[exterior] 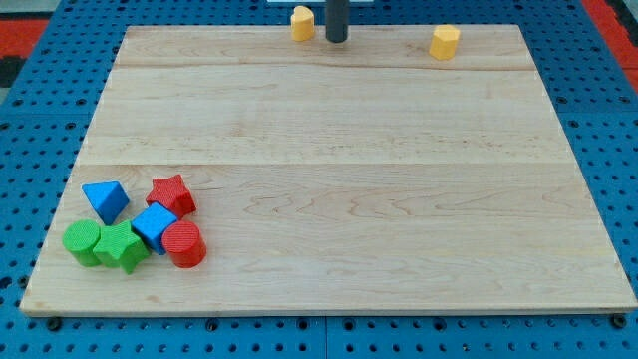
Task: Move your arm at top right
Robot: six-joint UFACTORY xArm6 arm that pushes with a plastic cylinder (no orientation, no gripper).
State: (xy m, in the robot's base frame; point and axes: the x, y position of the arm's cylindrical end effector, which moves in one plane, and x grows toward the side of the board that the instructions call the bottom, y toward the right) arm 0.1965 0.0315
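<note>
My tip (pixel 337 40) stands near the top edge of the wooden surface (pixel 329 199), a little right of that edge's middle and well short of the top right corner. This tool is a plain dark rod with nothing to spread or pinch; it holds nothing and touches no block. A yellow block (pixel 302 22) sits just beside it on the view's left, another yellow block (pixel 445 42) lies nearer the top right corner. Clustered at the bottom left corner are a blue triangular block (pixel 105 199), red star block (pixel 171 193), blue cube (pixel 154 225), red cylinder (pixel 184 244), a green cylinder (pixel 82 242) and a green block (pixel 121 246).
</note>
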